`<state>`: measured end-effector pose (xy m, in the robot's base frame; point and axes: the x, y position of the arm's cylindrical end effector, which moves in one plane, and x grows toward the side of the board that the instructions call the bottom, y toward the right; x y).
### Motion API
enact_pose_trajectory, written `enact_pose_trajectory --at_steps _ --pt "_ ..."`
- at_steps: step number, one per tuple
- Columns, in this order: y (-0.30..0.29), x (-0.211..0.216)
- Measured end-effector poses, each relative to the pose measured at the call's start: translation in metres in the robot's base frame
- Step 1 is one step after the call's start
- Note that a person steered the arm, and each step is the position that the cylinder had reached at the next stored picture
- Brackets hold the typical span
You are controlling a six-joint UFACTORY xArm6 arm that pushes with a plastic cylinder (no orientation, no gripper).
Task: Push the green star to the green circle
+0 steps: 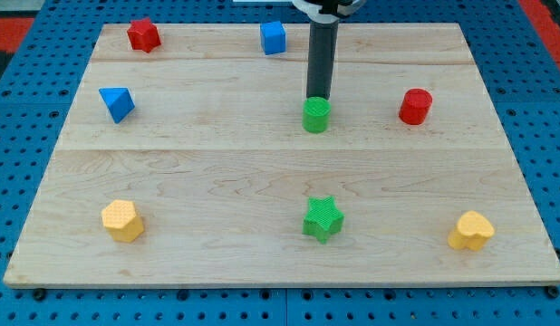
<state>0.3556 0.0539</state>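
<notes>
Fingers you will not find on this arm: it ends in a dark rod, so there is nothing to open, close or hold with. What you have is my tip (317, 98), and it stands at the view's top edge of the green circle (316, 115), touching it or just short of touching; you cannot tell which from this angle.

The green star (323, 218) lies well away from my tip toward the view's bottom, almost straight below it, with the circle sitting between the two. A broad strip of bare surface (217, 163) separates star from circle.

Judged from that, none of the push shows as done. The star is not near the circle, and my tip is on the wrong side of both. What is left, as I read it, is nearly everything: you need to bring my tip round the circle without nudging it, past the star, to the star's far side at the view's bottom, and then drive it upward until the star meets the circle.

The lane looks free. The red cylinder (414, 106) sits off to the view's right of my tip, the blue triangle (117, 103) far to the view's left, and the two yellow blocks lie well out to either side of the star.
</notes>
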Motion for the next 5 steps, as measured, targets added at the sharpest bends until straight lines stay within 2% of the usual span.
enact_pose_trajectory --at_steps 1,3,5 --pt "0.018 0.006" --pt "-0.014 0.036" --pt "-0.004 0.038"
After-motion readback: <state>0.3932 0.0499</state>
